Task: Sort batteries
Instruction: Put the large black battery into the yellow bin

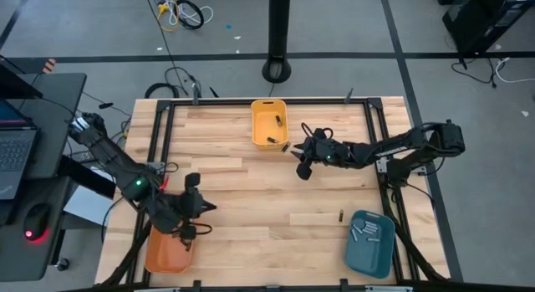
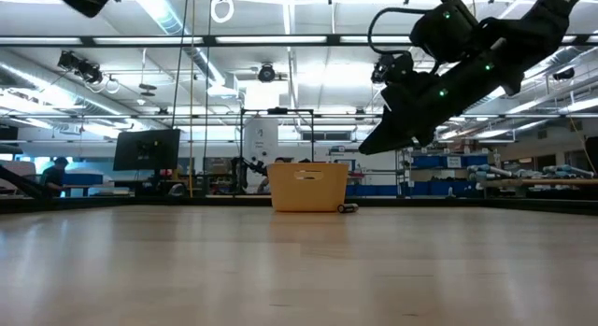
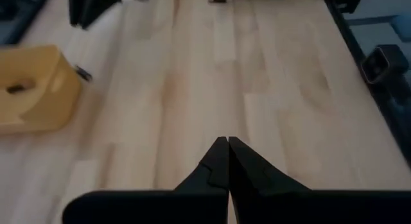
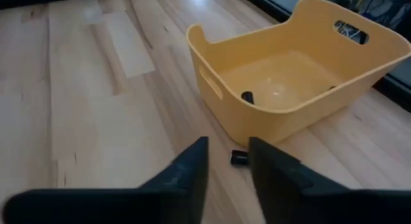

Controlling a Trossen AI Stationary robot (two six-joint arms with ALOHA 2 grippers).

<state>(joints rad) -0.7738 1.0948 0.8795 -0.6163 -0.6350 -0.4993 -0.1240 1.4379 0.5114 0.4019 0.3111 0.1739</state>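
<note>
A dark battery (image 4: 239, 158) lies on its side on the bench (image 1: 251, 200) just beside the yellow bin (image 4: 302, 89), near the far edge, its long axis roughly along the bin's wall. The right pincer (image 4: 228, 163) hangs over it, fingers apart, empty. The left pincer (image 3: 225, 153), together, is near the orange bin (image 1: 167, 252) at the near left corner.

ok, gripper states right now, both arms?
Left gripper: shut, holding nothing, near the orange bin.
Right gripper: open, empty, over a dark battery beside the yellow bin.
</note>
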